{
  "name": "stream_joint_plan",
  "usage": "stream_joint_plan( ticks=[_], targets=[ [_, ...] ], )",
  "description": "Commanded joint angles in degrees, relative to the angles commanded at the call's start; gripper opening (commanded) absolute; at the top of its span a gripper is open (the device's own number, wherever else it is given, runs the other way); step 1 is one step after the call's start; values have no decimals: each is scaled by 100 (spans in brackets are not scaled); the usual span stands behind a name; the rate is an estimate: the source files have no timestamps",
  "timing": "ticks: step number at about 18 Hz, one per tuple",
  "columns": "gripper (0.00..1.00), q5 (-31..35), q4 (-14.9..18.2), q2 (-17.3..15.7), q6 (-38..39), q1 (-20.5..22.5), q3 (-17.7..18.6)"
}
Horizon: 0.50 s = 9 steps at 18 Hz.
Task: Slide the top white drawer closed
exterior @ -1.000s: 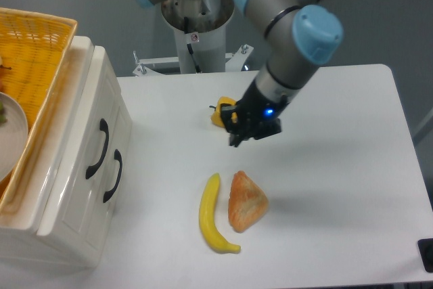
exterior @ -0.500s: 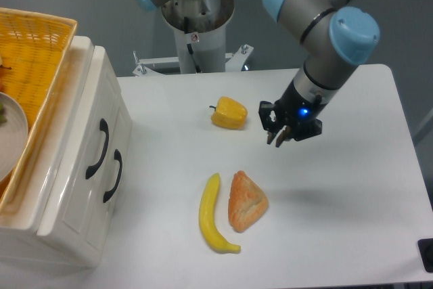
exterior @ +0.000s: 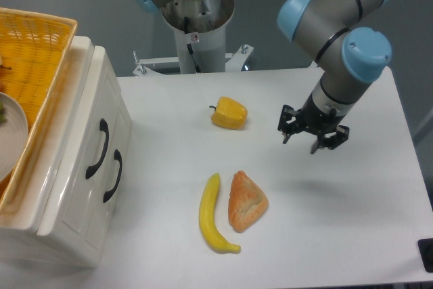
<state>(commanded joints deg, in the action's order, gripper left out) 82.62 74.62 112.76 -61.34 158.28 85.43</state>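
The white cabinet [exterior: 64,187] stands at the left edge of the table. Two drawer fronts with black curved handles face right. The top white drawer [exterior: 107,109] carries the upper handle [exterior: 99,148], and its front looks about level with the lower drawer front [exterior: 116,175]. My gripper [exterior: 300,144] hovers over the table right of centre, far from the cabinet. Its fingers point down, open, with nothing between them.
A yellow bell pepper [exterior: 229,113] lies mid-table. A banana [exterior: 212,214] and a piece of bread [exterior: 247,199] lie nearer the front. A yellow woven basket [exterior: 37,49] holding a plate [exterior: 11,133] sits on the cabinet. The arm's base [exterior: 197,28] stands at the back.
My gripper has moved right, from beside the bell pepper to the table's right half, away from the cabinet. The cabinet and food have not moved.
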Motion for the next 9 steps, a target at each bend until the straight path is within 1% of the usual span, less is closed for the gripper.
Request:
stream_joint_plan(
  ticks=[1,3,4,6,7,9],
  targets=[
    [100,26,-17,9,-157,27,0],
    [100,210,-227,131,-561,123,0],
    [100,368,-324,184,-711,158,0],
    [100,754,-395,316,-1019,194,-9],
    [100,843,-483,377,-1194,203,-18],
    [100,818,-659,448,-1406,290,-18]
  ],
)
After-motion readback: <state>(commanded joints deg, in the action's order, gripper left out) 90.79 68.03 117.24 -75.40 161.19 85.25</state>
